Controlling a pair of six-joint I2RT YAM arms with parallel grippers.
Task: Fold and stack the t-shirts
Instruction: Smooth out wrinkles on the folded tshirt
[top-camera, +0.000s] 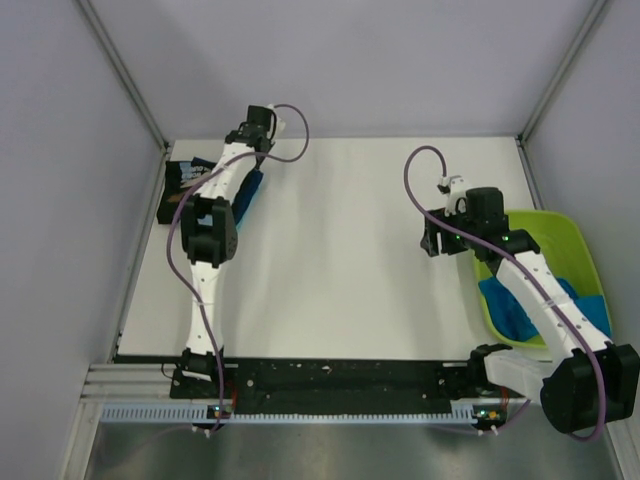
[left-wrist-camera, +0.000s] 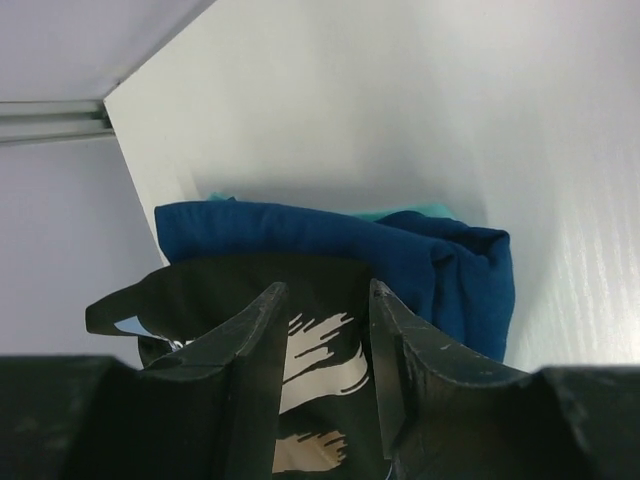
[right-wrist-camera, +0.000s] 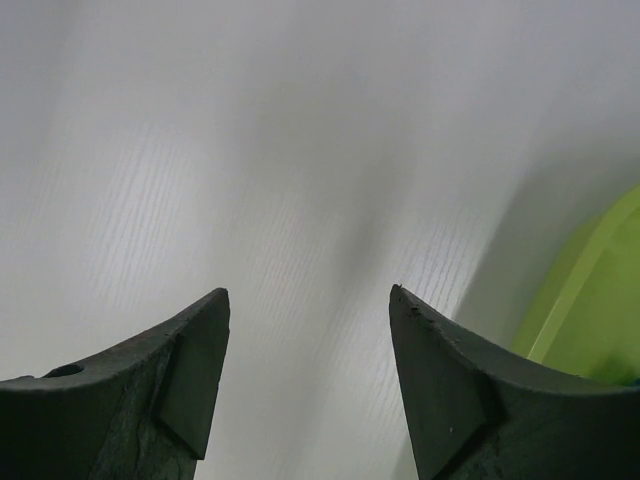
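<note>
Black shirt (left-wrist-camera: 205, 288) tops the blue shirts (left-wrist-camera: 330, 235)
My left tool (left-wrist-camera: 326, 290) is parted, empty, just above it; my right tool (right-wrist-camera: 308, 293) is parted, empty, beside the tub (right-wrist-camera: 600, 300).

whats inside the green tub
Bright blue cloth lies in the lime-green tub, showing on both sides of the right arm. The arm covers the tub's middle, so how many shirts are in there cannot be told.

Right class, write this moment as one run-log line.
left pincer: open above black shirt by blue shirt | right pincer: open, empty, near green tub
</note>
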